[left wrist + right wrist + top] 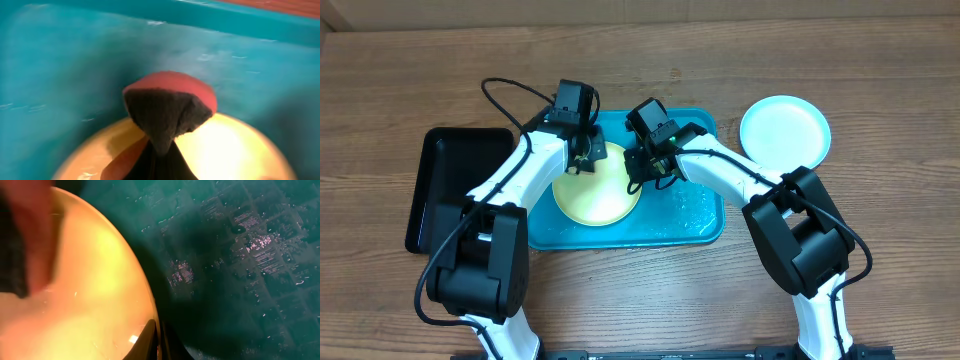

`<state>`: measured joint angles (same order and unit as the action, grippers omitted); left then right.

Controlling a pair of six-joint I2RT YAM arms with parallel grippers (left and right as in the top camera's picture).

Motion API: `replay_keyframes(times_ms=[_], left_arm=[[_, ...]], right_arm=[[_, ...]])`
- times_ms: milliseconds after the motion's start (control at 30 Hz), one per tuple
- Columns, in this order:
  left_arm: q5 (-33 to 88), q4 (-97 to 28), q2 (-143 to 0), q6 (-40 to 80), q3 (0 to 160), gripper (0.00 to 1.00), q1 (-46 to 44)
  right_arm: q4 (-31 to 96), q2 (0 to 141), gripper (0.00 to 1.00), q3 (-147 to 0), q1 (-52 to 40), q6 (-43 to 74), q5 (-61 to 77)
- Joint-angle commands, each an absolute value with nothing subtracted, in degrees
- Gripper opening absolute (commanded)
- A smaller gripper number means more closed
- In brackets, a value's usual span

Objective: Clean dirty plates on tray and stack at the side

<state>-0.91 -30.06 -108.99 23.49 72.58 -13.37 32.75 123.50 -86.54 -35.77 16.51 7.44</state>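
A yellow-green plate [592,196] lies on the turquoise tray [695,215]. My left gripper [582,160] is shut on a red sponge with a dark scrub face [167,112] and holds it at the plate's far edge [235,145]. My right gripper [642,170] is shut on the plate's right rim [150,330], one finger above and one below. The plate fills the left of the right wrist view [85,290]. A pale blue plate [785,131] lies on the table right of the tray. The white plate may lie under it; I cannot tell.
A narrow black tray [445,185] lies on the table left of the turquoise tray. The tray floor right of the plate is wet with droplets [250,245]. Both arms cross over the tray's back half.
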Motion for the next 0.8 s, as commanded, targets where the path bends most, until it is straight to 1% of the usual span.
replay_keyframes(times_ms=[0, 133, 267, 400, 500, 600, 700, 767], left_arm=[[13.1, -30.3, -109.4, 25.0, 72.8, 0.04, -13.6], [14.0, -34.4, -109.4, 24.9, 72.7, 0.04, -14.1], [8.6, -40.6, -109.4, 24.9, 72.7, 0.04, -14.0], [-3.2, -45.6, -109.4, 24.1, 72.6, 0.04, -14.0], [-16.3, -48.0, -109.4, 23.8, 72.6, 0.04, -13.8], [-24.9, -47.6, -109.4, 23.8, 72.6, 0.04, -13.6], [-24.5, -44.4, -109.4, 24.1, 72.9, 0.04, -13.5], [-20.6, -41.0, -109.4, 24.1, 72.9, 0.04, -13.5]], right_arm=[[33.5, 124.3, 0.04, -85.9, -35.9, 16.7, 6.0], [33.5, 124.3, 0.04, -85.9, -35.9, 16.7, 6.0], [33.5, 124.3, 0.04, -85.9, -35.9, 16.7, 6.0], [33.5, 124.3, 0.04, -85.9, -35.9, 16.7, 6.0], [33.6, 124.3, 0.04, -85.9, -35.9, 16.7, 6.0], [33.6, 124.3, 0.04, -85.9, -35.9, 16.7, 6.0], [33.5, 124.3, 0.04, -85.9, -35.9, 16.7, 6.0], [33.5, 124.3, 0.04, -85.9, -35.9, 16.7, 6.0]])
